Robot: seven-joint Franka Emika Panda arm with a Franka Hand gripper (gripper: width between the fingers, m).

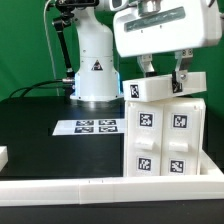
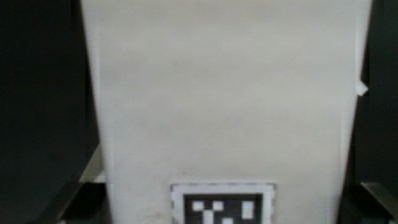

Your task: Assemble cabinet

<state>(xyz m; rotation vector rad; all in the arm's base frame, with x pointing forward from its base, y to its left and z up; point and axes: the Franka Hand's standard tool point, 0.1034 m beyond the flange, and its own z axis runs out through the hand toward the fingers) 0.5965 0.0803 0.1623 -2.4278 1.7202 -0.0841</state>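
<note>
Currently the cabinet (image 1: 165, 140) is standing upright just to the exterior view's right of the marker board (image 1: 97, 126). The gripper (image 1: 166, 74) is straddling a tagged white panel (image 1: 155, 89) on the cabinet's top. It is clamping the panel.

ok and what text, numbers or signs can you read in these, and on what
No words, brands or numbers can be read.
Black triangle sticker on the white robot pedestal: symbol inside too small to read.
Square tags on the cabinet fronts and the marker board: black-and-white patterns, no letters.
Tag on the white panel in the wrist view: blurred pattern, no text.
</note>
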